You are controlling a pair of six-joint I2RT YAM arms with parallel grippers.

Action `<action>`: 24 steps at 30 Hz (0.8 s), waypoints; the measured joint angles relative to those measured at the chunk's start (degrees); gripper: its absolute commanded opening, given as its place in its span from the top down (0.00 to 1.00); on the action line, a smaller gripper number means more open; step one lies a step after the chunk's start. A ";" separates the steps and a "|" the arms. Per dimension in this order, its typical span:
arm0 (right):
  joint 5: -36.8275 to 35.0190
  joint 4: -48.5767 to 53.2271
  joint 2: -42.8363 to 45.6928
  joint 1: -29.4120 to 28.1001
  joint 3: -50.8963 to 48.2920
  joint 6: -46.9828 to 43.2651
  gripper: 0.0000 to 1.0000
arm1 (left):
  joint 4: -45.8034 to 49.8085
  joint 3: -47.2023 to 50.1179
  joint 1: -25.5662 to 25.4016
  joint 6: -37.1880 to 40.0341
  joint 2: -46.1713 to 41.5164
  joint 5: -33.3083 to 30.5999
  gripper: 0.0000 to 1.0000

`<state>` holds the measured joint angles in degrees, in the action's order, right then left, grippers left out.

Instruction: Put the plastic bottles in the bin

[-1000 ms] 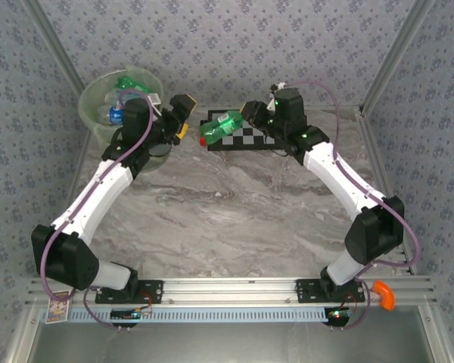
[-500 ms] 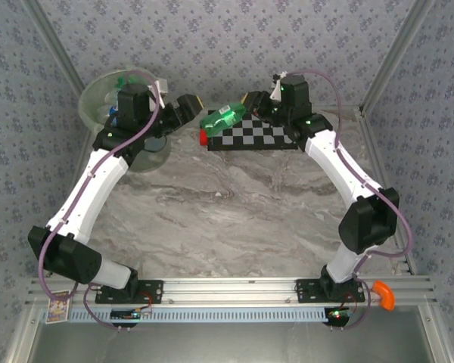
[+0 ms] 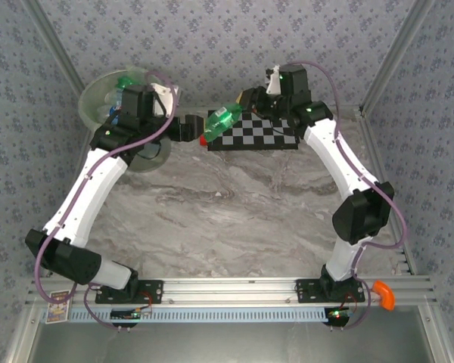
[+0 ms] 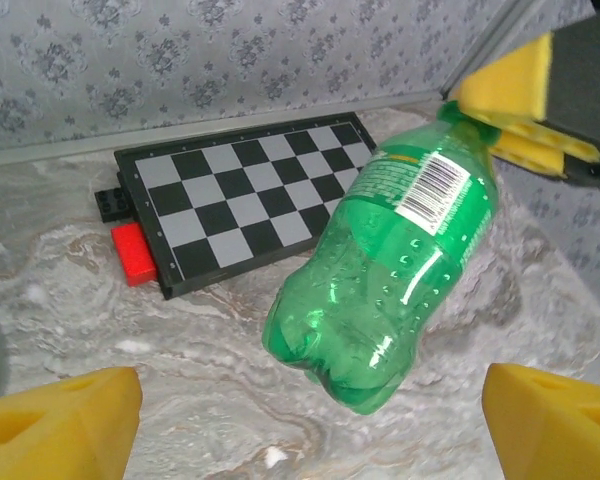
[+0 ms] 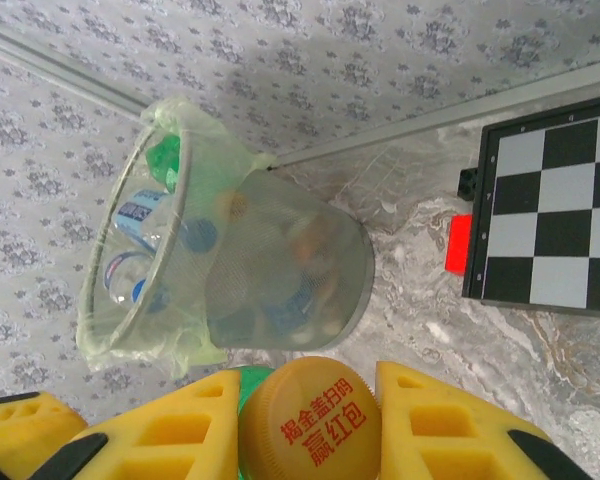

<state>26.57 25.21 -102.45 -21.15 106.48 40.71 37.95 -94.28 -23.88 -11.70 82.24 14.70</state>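
Green plastic bottle point(image 4: 390, 270) is hanging by its cap in the right gripper's point(image 5: 310, 425) clamped jaws, near the black-and-white checkerboard point(image 3: 261, 134). Left gripper point(image 3: 191, 127), jaws standing wide, is facing it; I judge it should be centring on the body before closing.

The green bottle point(image 4: 390, 270) is glossy, translucent plastic with a dimpled lower body and a thin printed label point(image 4: 430, 190). Its orange cap point(image 5: 310, 415) is smooth plastic, and the finger pads of the left hand point(image 4: 305, 425) and right hand point(image 5: 310, 445) look matt yellow and foam-like. The bin point(image 5: 320, 270) is fine grey see-through mesh lined with a thin, crinkled film bag point(image 5: 195, 150); the desk point(image 4: 100, 320) has a smooth marble-look top with a faint sheen, the checkerboard point(image 4: 240, 205) is a flat matt board, and the rail point(image 3: 234, 291) is brushed metal.
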 measured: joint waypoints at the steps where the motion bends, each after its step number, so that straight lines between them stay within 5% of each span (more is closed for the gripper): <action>1: 0.33 0.42 -0.11 -0.02 0.09 -0.22 0.75 | 0.72 -0.42 -0.52 1.66 0.00 -0.39 0.13; 10: 1.92 3.85 -0.66 -1.11 0.52 -1.66 0.74 | 5.27 -3.98 -6.19 12.70 3.82 -3.65 0.14; 24: 3.37 6.45 -0.72 -3.67 2.21 -4.55 0.75 | 12.61 -10.47 -9.68 19.96 11.47 -6.21 0.17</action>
<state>29.93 31.66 -103.18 -24.82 108.68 36.16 50.57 -104.75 -33.56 8.25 93.71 8.49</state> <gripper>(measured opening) 0.282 0.834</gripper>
